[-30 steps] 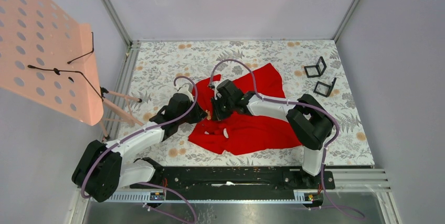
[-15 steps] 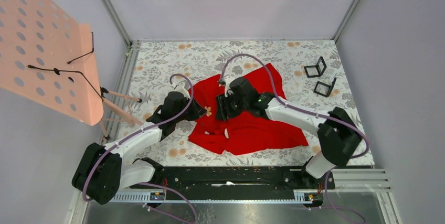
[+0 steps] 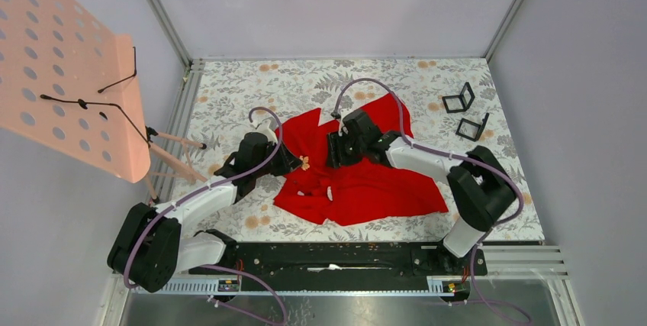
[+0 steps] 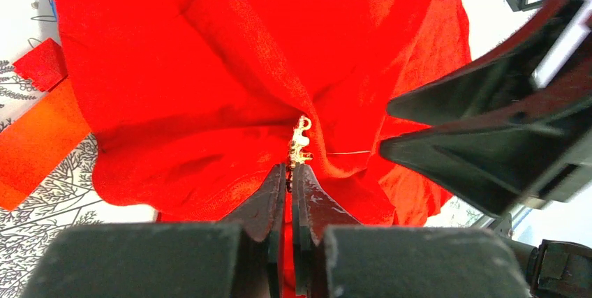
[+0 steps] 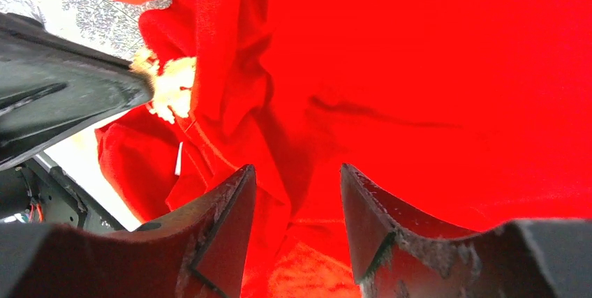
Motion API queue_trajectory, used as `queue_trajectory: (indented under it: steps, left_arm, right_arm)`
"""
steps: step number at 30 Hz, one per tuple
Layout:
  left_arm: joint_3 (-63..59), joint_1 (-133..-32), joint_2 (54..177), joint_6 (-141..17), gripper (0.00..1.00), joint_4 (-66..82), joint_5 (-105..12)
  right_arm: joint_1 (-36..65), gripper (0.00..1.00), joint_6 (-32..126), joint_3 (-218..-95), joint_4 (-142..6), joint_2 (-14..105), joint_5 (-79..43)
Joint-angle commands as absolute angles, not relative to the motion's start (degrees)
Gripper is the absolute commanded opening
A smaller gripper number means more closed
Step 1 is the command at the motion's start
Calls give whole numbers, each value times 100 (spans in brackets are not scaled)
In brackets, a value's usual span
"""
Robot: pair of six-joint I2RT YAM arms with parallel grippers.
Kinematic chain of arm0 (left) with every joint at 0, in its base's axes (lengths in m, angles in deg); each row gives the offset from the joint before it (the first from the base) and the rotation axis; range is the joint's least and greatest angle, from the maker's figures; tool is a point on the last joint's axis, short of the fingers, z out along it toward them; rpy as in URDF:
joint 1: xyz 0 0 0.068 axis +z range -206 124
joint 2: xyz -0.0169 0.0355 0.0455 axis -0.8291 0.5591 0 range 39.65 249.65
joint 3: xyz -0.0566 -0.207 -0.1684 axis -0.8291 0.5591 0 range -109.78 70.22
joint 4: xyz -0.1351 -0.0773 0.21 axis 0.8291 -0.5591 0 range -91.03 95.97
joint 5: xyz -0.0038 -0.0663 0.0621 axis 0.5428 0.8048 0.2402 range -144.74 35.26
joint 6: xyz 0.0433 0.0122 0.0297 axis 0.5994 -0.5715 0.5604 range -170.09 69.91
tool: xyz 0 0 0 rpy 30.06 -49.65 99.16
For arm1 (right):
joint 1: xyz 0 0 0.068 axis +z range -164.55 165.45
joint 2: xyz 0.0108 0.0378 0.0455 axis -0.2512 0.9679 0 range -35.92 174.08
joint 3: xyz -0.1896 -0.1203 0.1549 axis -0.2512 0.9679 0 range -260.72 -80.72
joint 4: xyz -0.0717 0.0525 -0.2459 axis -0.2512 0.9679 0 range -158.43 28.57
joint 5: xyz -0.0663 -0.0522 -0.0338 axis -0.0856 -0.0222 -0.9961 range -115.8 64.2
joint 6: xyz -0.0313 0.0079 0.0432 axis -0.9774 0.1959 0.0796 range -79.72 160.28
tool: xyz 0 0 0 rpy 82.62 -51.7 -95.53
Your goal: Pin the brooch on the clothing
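My left gripper (image 4: pixel 292 174) is pressed together on the small gold brooch (image 4: pixel 301 143). The brooch sticks out past my fingertips and lies against a fold of the red shirt (image 3: pixel 374 188). The shirt lies crumpled on the floral table cover (image 3: pixel 252 89), in the middle between my two arms, and the brooch is at its left-hand edge. My right gripper (image 5: pixel 296 181) is spread wide over the red cloth, with nothing pinched between its fingers

I judge the job partway done. The brooch has been brought to the cloth and touches it, but no view shows whether the pin has gone through the fabric or whether the clasp is shut. Since I am holding the brooch, I count the pinning as unfinished. The pin has to be got through and fastened, and then my left gripper has to let go

A second ago my right gripper was right up against the left one at the brooch. It has since drawn back toward the far side of the shirt and now sits near the brooch but clear of it. The far part of the shirt lies much as before, and the wide flap there looks about the same. My left gripper and the brooch are in much the same spot as before
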State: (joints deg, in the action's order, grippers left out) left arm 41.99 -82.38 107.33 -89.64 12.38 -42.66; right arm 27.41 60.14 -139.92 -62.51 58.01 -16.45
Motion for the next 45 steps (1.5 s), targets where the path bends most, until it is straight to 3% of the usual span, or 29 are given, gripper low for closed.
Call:
queue_trajectory:
  steps: [1, 10, 24, 45]
  left_arm:
    - [4210, -8202, 10765, -8964, 0, 1678, -4060]
    - [4218, -8193, 10785, -8990, 0, 1713, -3974]
    - [4194, -8127, 10897, -8990, 0, 1827, -3723]
    - [4093, -8009, 11118, -8798, 0, 1972, -3041]
  right_arm:
    - [2757, 53, 6329, -14171, -6966, 6214, -1128]
    - [2780, 37, 6516, -14153, -7759, 6578, -342]
    - [2798, 22, 6535, -14103, -8372, 6838, 106]
    - [2855, 10, 6443, -14001, -8723, 6989, 353]
